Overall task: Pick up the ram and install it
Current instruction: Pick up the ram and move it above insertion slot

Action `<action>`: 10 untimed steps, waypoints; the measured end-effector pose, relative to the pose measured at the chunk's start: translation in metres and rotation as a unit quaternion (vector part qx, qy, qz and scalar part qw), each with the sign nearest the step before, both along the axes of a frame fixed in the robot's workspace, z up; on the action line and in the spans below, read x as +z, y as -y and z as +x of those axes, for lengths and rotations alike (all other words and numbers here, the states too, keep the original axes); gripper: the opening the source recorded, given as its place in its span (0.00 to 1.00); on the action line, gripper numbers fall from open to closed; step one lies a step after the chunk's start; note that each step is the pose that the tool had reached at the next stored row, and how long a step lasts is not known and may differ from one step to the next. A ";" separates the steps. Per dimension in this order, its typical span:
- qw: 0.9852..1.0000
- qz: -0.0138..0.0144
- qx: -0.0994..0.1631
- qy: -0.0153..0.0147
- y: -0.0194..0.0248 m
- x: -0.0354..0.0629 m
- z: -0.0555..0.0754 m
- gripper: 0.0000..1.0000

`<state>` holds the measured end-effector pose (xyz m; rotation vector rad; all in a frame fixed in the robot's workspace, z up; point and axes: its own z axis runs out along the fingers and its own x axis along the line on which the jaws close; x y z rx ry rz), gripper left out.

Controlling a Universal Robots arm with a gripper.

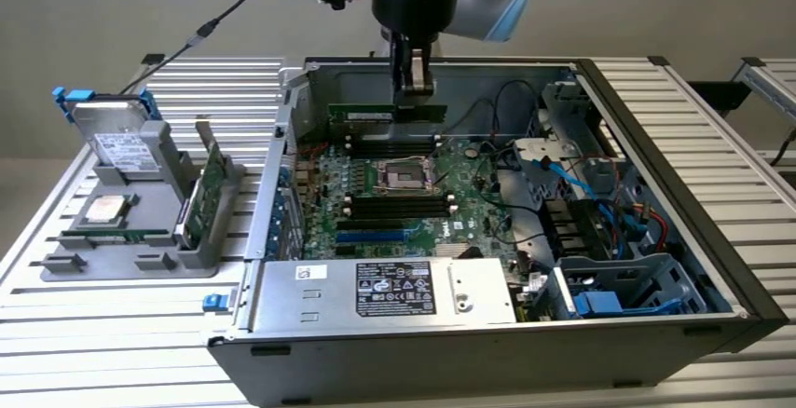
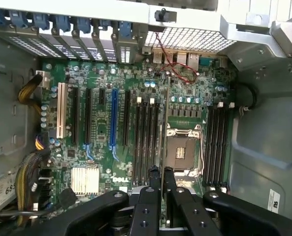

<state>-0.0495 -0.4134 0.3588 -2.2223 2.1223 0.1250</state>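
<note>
**Ram is in the gripper, hanging over the board**

Going left to right in the exterior view. At about 9 o'clock of the PC sits a grey tray [image 1: 62,268]. It has a hard drive [image 1: 122,142] propped at the back, a square silver processor chip [image 1: 104,210] lying flat, and a broad green card [image 1: 203,196] standing on edge at its 3 o'clock side.

Next comes the open case [image 1: 473,371], lying on its side with the motherboard [image 1: 373,226] facing up. The gripper [image 1: 415,91] comes straight down from 12 o'clock. Its fingers are pinching the ram [image 1: 367,113], which is held level and on its long edge. The stick is high above the board, over the area of the empty CPU socket [image 1: 401,173] and the black memory slots [image 1: 379,131] at its 6 o'clock.

In the wrist view the gripper [image 2: 160,174] has both fingers [image 2: 153,187] nearly together, with the board spread out below them.

The power supply [image 1: 373,292] is at 6 o'clock of the socket, and the blue cables [image 1: 584,180] run along the case's 3 o'clock side.
</note>
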 end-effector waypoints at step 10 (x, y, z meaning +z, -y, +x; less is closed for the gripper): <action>1.000 -0.005 0.000 0.000 -0.0213 -0.0009 0.001 0.14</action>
